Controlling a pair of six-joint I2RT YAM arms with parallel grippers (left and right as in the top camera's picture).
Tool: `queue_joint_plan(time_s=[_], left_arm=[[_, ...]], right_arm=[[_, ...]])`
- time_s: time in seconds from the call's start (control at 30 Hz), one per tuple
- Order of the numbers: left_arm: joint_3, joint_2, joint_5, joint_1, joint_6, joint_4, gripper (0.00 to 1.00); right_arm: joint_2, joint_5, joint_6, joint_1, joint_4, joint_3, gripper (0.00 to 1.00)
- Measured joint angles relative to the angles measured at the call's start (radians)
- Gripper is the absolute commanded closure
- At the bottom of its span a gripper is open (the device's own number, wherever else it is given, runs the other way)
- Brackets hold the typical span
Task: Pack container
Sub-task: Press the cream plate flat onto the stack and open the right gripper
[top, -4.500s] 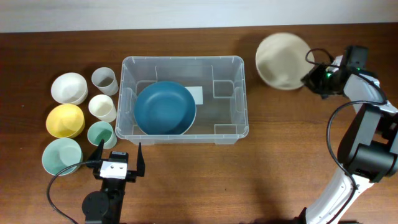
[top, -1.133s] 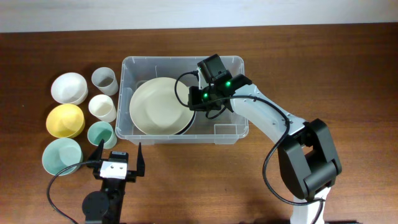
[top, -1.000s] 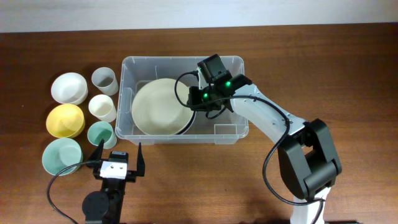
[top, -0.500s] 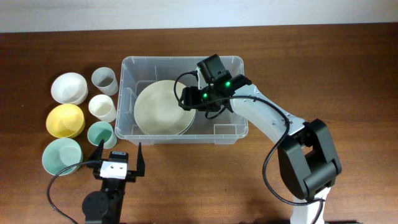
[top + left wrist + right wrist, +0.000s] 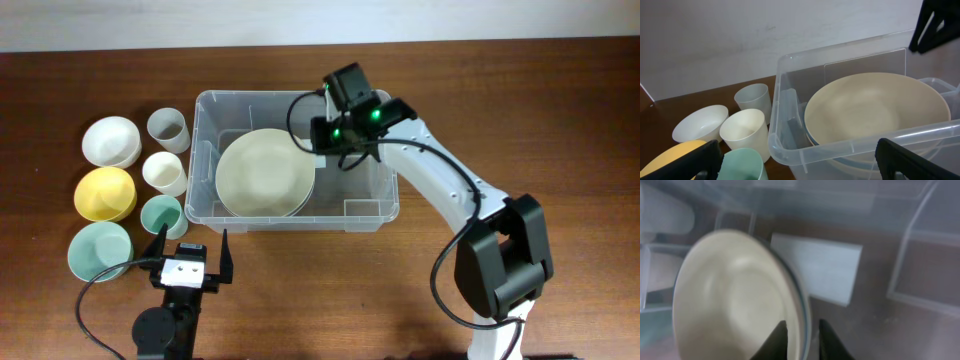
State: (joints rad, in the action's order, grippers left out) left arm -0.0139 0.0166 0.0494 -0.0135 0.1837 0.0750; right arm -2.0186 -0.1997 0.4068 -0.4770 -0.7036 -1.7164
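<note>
Over container, right claw nearly closed, empty

Dk-brown wood table w/ visible grain fills most of the overhead view, lit evenly. Plain white wall runs along its far edge. From the left wrist cam it looks pale grey, faintly scuffed.

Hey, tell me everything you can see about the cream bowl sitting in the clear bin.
The cream bowl is wide, shallow and round, matte and plain, plastic or ceramic by its look. It sits mouth up and empty in the left part of the clear container, nested in a blue bowl whose rim peeks out beneath it.
</note>
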Motion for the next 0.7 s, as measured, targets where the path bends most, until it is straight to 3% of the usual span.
queue_joint_plan(time_s=[0.13, 0.7], left_arm=[[0.000, 0.000, 0.000, 0.000, 0.000, 0.000, 0.00], [0.000, 0.000, 0.000, 0.000, 0.000, 0.000, 0.00]], right_arm=[[0.001, 0.029, -0.018, 0.003, -0.042, -0.027, 0.96], [-0.074, 0.025, -0.023, -0.082, -0.113, -0.027, 0.96]])
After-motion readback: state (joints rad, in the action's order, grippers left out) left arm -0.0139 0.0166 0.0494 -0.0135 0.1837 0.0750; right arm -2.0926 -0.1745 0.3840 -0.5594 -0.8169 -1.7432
